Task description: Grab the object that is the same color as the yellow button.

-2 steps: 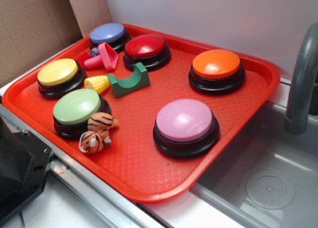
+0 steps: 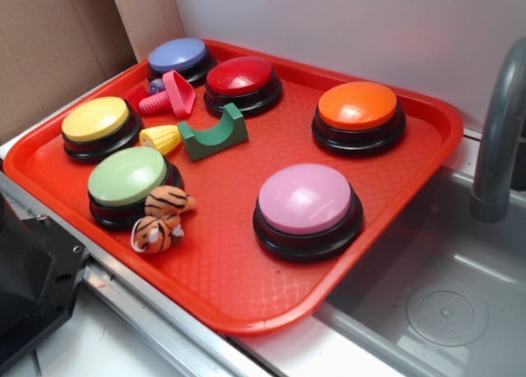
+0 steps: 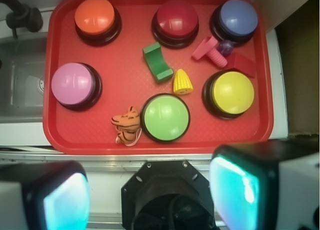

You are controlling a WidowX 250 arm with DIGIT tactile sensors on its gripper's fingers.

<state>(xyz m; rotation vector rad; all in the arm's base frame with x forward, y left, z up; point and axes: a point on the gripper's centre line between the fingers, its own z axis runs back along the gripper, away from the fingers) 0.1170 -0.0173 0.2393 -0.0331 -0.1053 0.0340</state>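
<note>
The pincer [image 3: 150, 195] sits at the bottom edge of the wrist view, high above the near rim of the red tray [image 3: 55, 135]. Its two fingers [image 3: 240, 190] stand far apart, one at each lower corner of that view, and nothing lies between them: the pincer is wide and empty.

Nearest beyond the rim are the tiger toy [image 3: 127, 126] and the green button [image 3: 165, 117], just beside each other. The green button lies directly between the pincer and the target.

The corn cob [image 3: 183, 82] lies on the tray floor just past the green button, slightly to the right of the pincer's centre line in the wrist view. It rests on its side. Its long axis runs roughly away from the pincer, with the narrow tip pointing to the far side and the broad end toward the green button. The finger gap runs across this axis, which appears to suit a grasp across the cob's width.

The yellow button [image 3: 231, 93] stands near the cob on its right. The green arch block [image 3: 158, 62] stands just beside it on its far left.

Judgement: the coming move is forward over the green button, then down.
</note>
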